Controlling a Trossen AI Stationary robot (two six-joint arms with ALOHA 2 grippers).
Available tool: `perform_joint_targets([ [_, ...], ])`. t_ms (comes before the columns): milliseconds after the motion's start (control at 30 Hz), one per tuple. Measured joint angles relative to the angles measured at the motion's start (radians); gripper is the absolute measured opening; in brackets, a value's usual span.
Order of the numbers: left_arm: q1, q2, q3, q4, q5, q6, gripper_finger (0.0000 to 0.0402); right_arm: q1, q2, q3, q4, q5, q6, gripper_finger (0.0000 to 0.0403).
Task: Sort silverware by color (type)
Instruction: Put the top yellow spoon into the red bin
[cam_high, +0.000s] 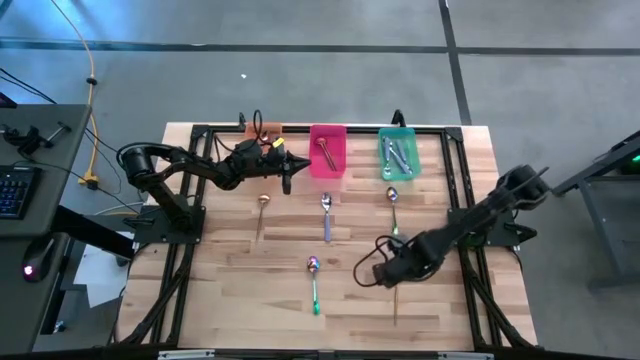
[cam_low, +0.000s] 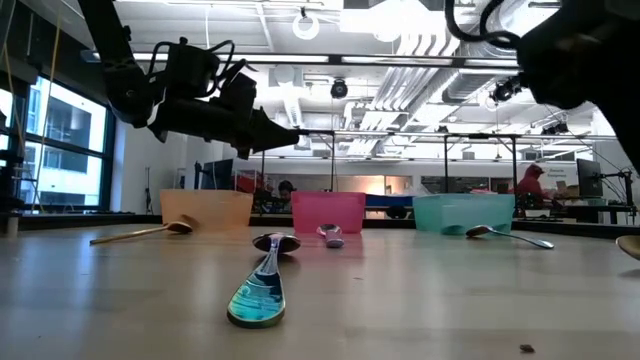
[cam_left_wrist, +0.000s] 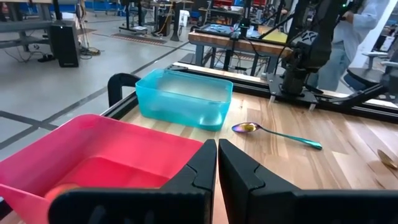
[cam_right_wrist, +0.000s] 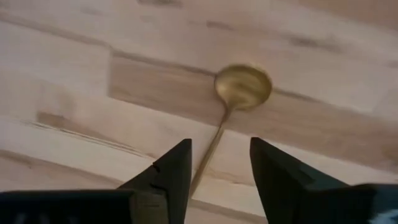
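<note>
Right hand (cam_right_wrist: 219, 165) low over the near right of the surface (cam_high: 230, 290), fingers parted wide, straddling the handle of a gold spoon (cam_right_wrist: 239, 93) lying flat, not gripped. Left hand (cam_left_wrist: 217, 168) pinched shut, empty, just left of the pink bin (cam_left_wrist: 118, 152) at far centre. Other spoons lie scattered mid-surface.

Five spoons (cam_high: 326, 214) flat on wood (others binned)

Gold spoon (cam_right_wrist: 242, 87) — its bowl end hidden (behind the right end effector (cam_right_wrist: 219, 163)).
</note>
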Motion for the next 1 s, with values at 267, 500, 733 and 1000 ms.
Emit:
perform_joint_targets([
  [267, 0.0, 0.0, 0.0, -0.006, 0.002, 0.007, 0.0007, -0.026, 0.036, 0.0, 0.013, 0.014, -0.03, 0.0149],
  [500, 0.0, -0.014, 0.0, -0.077, 0.123, 0.055, 0.0007, -0.172, 0.01, -0.033, 0.135, 0.149, -0.542, 0.0095],
  [733, -0.003, -0.166, 0.0, -0.297, 0.152, 0.1, 0.0007, -0.466, 0.007, -0.257, 0.793, 0.037, -1.251, 0.0015],
  [1000, -0.048, -0.362, 0.0, -0.723, -0.035, 0.116, 0.0007, -0.761, 0.007, -0.393, 1.241, -0.052, -1.697, 0.0003],
])
